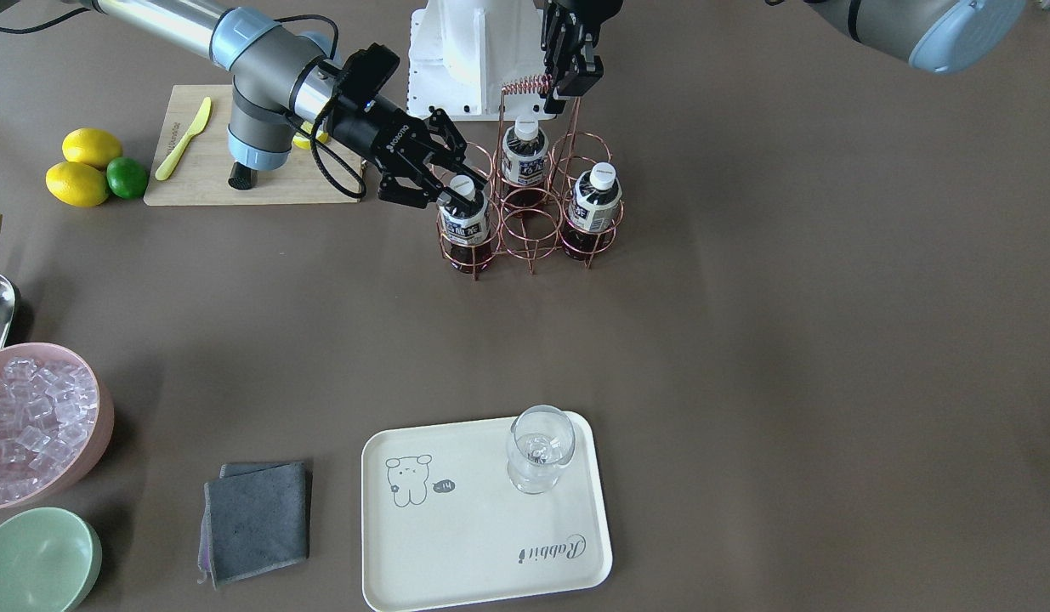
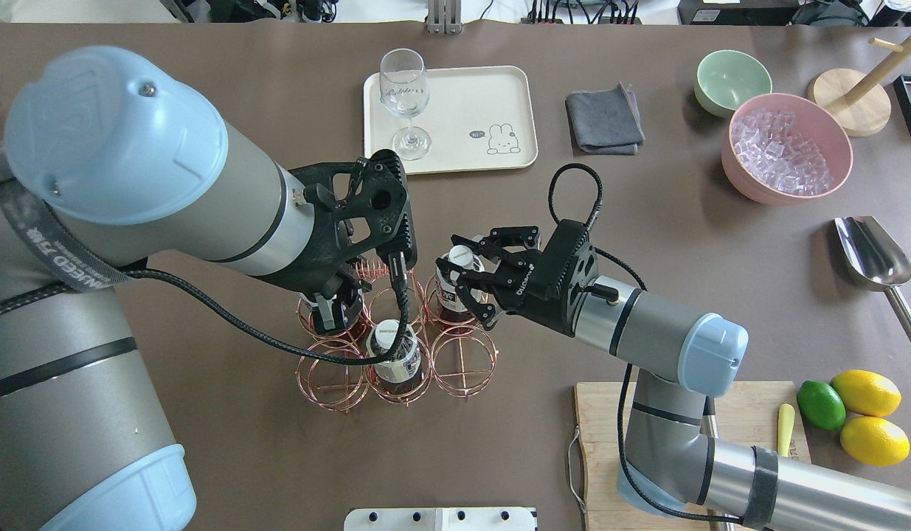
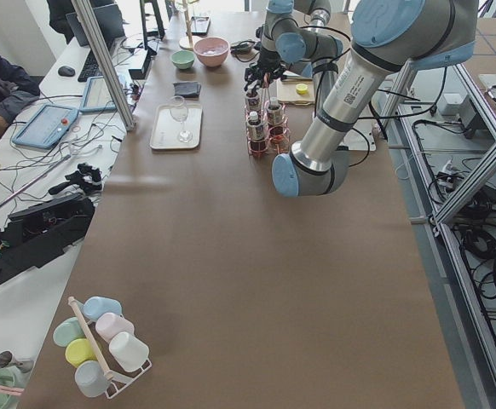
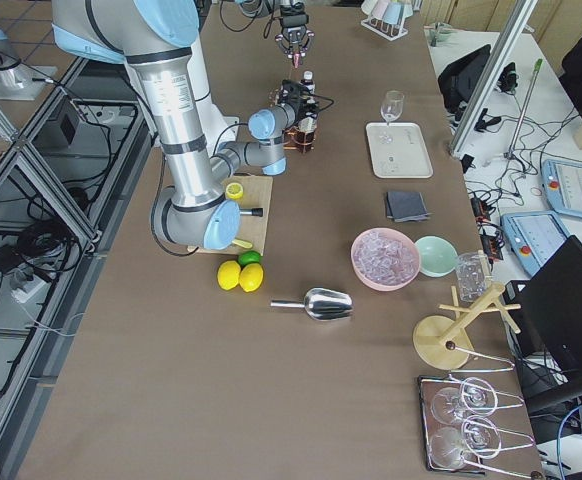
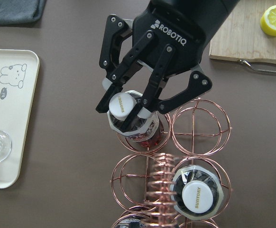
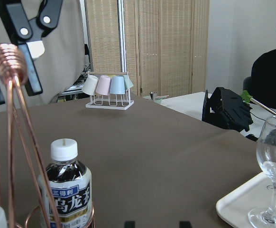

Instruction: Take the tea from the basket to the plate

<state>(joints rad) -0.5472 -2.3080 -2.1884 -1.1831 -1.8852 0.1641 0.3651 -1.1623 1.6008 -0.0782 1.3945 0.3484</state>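
Basket steadied, bottle about to be taken: the right end effector (image 5: 124, 108) reaches in over the basket (image 1: 531, 229). Its jaws are partly open and straddle the white cap of the tea (image 1: 465, 228), gripping it by its sides. The tea stands upright in its wire ring at the basket's end toward the robot's right, on the side facing the plate (image 1: 482, 552).

The left end effector (image 1: 565, 92) is closed on the coiled handle (image 1: 525, 85) atop the basket. It apparently pins the light wire frame down so that a bottle can be drawn straight up without dragging the frame along. A second bottle (image 1: 594, 202) and a third bottle (image 1: 525, 153) fill other rings.

The basket stands mid-length near the robot's edge of the brown worktop (image 1: 788, 357). The plate lies well apart, near the operators' edge, with a glass (image 1: 539, 449) upright at one corner and most of its surface bare, which looks like room enough for the tea.

Toward the robot's-right end lie a cutting board (image 1: 201, 183) with a yellow knife (image 1: 184, 140), two lemons (image 1: 76, 184), a lime (image 1: 127, 177), a pink bowl (image 2: 757, 193) of ice, a green bowl (image 2: 729, 77), a grey cloth (image 1: 257, 518) and a steel scoop (image 2: 872, 254).

A rack of pastel cups (image 6: 107, 90) stands in the corner at the robot's-left end, on the operators' side. Beyond it are slatted screens, and a man in black (image 6: 275, 57) sits beside the worktop.
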